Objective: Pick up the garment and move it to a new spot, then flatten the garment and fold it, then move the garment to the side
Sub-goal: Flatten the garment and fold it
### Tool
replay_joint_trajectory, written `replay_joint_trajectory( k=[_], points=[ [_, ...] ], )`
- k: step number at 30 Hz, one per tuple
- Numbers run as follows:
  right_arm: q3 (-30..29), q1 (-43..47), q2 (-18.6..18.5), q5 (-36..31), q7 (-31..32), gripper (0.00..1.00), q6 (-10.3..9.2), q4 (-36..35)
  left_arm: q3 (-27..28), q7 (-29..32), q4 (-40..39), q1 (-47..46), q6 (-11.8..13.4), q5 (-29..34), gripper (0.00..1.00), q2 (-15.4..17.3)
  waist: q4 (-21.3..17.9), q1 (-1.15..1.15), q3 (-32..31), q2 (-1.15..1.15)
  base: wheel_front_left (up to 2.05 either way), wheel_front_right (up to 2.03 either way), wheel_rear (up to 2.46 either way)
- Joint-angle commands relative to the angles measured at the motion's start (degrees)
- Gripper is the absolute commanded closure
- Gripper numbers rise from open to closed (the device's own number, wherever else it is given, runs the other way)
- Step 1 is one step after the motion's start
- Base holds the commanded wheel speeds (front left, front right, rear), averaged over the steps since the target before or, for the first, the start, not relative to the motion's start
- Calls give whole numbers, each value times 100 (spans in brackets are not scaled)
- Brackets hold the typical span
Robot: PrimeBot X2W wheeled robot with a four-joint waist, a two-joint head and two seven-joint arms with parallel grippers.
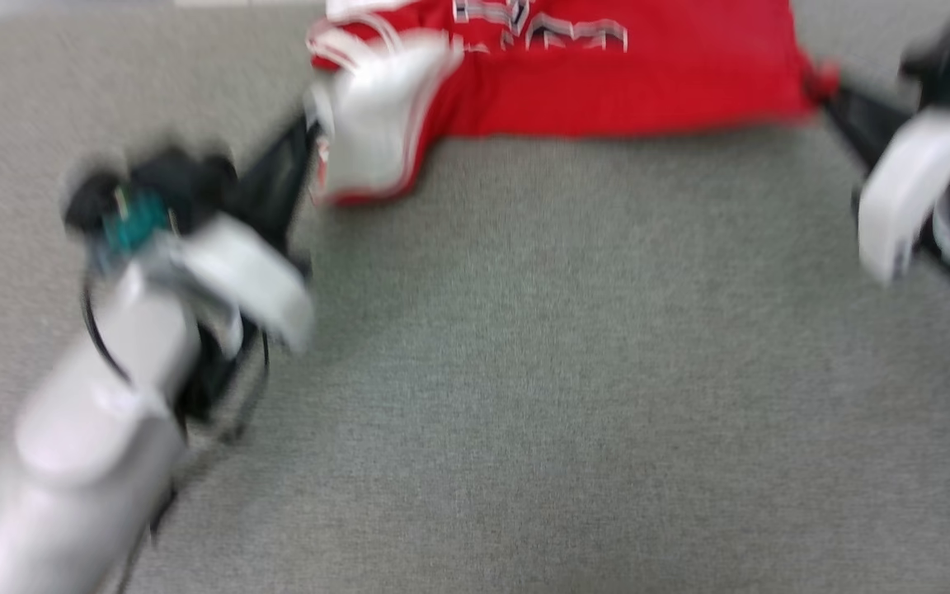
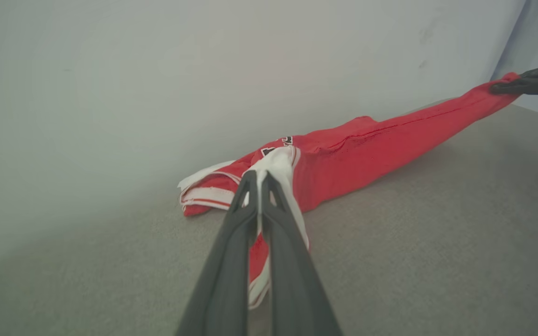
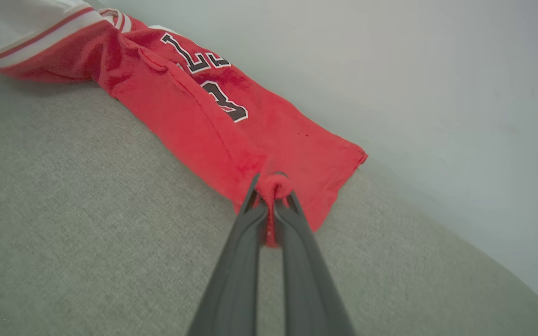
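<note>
Grey woven fabric surface [image 1: 524, 371] spans the whole near field. Plain pale wall [image 2: 157, 70] stands behind its far edge. Red T-shirt with white sleeves and striped trim [image 1: 607, 82] lies at the far side along the wall, stretched left to right between both grippers, body mostly resting on the surface. Head view is blurred. Pale left forearm [image 1: 96, 396] comes in from near left, pale right arm [image 1: 912, 190] from the right edge.

Left gripper [image 2: 258, 179]: long dark fingers pinched narrow on the white sleeve [image 2: 278, 163]. Sleeve is lifted off the surface, its red-edged cuff hanging beside the fingers.

Right gripper [image 3: 271, 186]: fingers pinched narrow on a bunched red hem corner [image 3: 274, 183] at the shirt's right end.

Black-and-white number 3 [image 3: 224, 100] faces up near that hem, lettering [image 3: 194, 56] beyond it.
</note>
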Motion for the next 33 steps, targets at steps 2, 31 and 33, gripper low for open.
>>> replay_joint_trajectory(
  k=[2, 31, 33],
  points=[
    [144, 659, -240, 129, -92, 100, -4, -176, -97, 88, -450, 872, 246, -130, 100, 180, 24, 0, -567, 0, 0, 0, 0],
    [-830, 5487, -846, 357, -142, 100, -4, -1181, -510, 251, -2622, 6163, 1770, -1668, 100, 1065, -14, 0, -2359, 0, 0, 0, 0],
    [-1007, 5696, -877, 315, -67, 100, -4, -1281, -548, 298, -2679, 6258, 1786, -1727, 100, 1092, -8, 0, -2372, 0, 0, 0, 0]
  ],
)
